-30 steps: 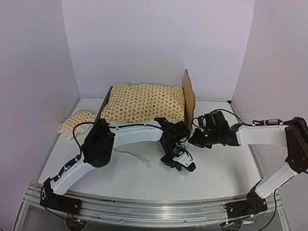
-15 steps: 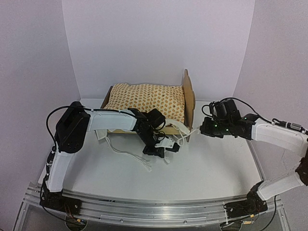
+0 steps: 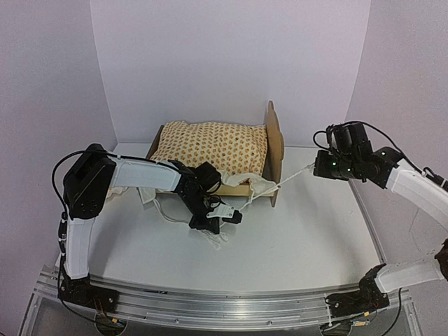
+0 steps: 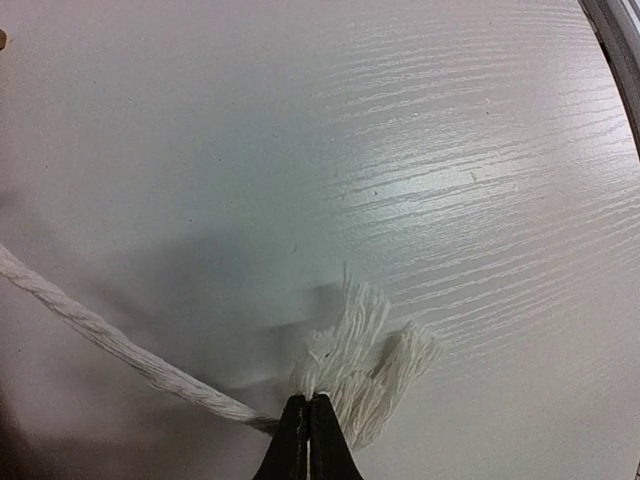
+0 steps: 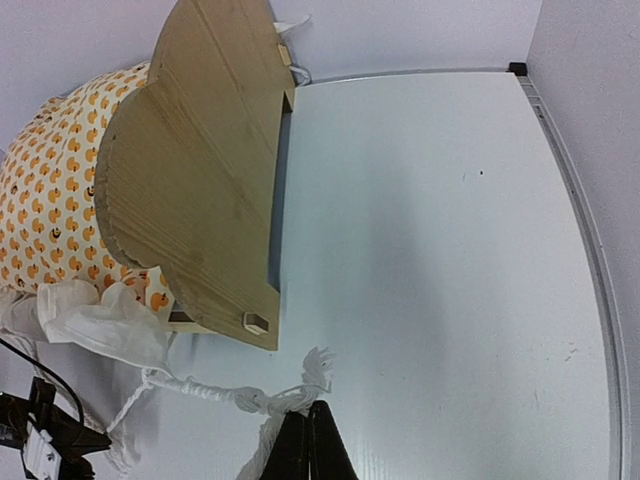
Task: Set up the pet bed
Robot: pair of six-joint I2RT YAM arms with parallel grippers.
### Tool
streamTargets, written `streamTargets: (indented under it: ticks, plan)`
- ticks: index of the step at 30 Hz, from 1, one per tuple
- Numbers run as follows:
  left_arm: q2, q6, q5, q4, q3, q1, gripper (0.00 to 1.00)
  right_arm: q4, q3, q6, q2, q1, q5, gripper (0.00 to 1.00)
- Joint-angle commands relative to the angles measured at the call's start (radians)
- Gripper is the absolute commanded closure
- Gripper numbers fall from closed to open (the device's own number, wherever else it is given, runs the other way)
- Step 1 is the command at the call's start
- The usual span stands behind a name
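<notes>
Down the left wrist, the left claw (image 4: pixel 308 435) is pressed together on the frayed end of a white cord (image 4: pixel 110 340), low over the pale tabletop (image 4: pixel 450 150). The cord trails off to the left edge of the view. Down the right wrist, the right claw (image 5: pixel 308 435) is likewise pressed together, pinching a second cord (image 5: pixel 210 390) just short of its frayed tip. That cord runs left to a bunched white corner of the orange-dotted cushion (image 5: pixel 50 190). The cushion lies in the bed (image 5: pixel 200 170), whose scalloped tall end stands upright and fills the upper left of this view. From above, the bed sits at the back middle of the tabletop, close to the rear wall, tall end on the right and the cushion filling it. The left arm (image 3: pixel 143 175) bends in from the left, its claw low in front of the bed's near side, with loose cord lying on the tabletop beneath it. The right arm (image 3: pixel 413 183) is raised out to the right of the tall end. The second cord stretches taut through the air from the cushion's near right corner to that claw.
</notes>
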Motion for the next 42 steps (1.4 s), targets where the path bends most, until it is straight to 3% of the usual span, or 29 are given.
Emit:
streamTargets:
  ticks: [1,10,15,24,30,37,39,40,42]
  plan:
    - [-0.053,-0.018,-0.004,-0.028,-0.013,0.002,1.00,-0.043,0.063,-0.060,-0.011,-0.070,0.107,1.00]
    - [0.040,-0.041,-0.027,0.008,0.092,0.003,1.00,-0.054,0.165,-0.095,0.149,-0.268,0.004,1.00]
    - [0.061,-0.012,-0.070,0.025,0.058,0.004,1.00,-0.052,0.200,-0.055,0.211,-0.345,-0.073,1.00]
    - [0.077,-0.014,-0.070,0.053,0.032,0.005,1.00,-0.054,0.270,-0.056,0.256,-0.387,-0.130,1.00]
    - [0.100,-0.123,0.005,0.000,0.191,-0.055,1.00,-0.143,0.189,0.025,0.223,-0.372,-0.381,1.00]
    - [0.113,-0.166,0.129,0.045,0.334,-0.216,1.00,-0.269,-0.079,0.192,0.096,-0.268,-0.569,1.00]
    - [0.134,-0.170,0.148,0.060,0.367,-0.247,0.92,-0.293,-0.136,0.229,0.059,-0.255,-0.580,1.00]
    - [0.147,-0.177,0.159,0.058,0.391,-0.251,0.76,-0.301,-0.161,0.240,0.042,-0.255,-0.577,0.94]
    - [0.155,-0.182,0.182,0.030,0.426,-0.252,0.51,-0.319,-0.178,0.245,0.021,-0.254,-0.546,0.58]
